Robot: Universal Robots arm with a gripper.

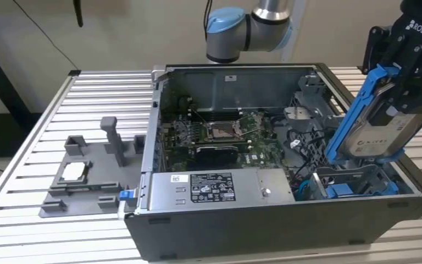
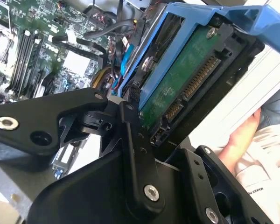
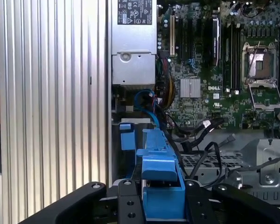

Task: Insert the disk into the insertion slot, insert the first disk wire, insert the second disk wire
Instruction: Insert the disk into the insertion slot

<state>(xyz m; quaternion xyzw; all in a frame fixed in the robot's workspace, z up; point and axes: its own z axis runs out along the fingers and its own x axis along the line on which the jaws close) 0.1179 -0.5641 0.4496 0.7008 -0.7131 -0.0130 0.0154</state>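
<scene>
1. While the jaws clamp the disk (image 1: 376,135), it hangs tilted, nearly on edge, below them.
2. Just under its lower end sits the insertion slot (image 1: 351,177), inside the computer case (image 1: 270,231).

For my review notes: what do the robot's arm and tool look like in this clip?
The arm has silver-grey tubes and rounded joints with light blue caps. The tool is black with white lettering on its body; its fingers are flat black linkage bars with silver screws.
</scene>
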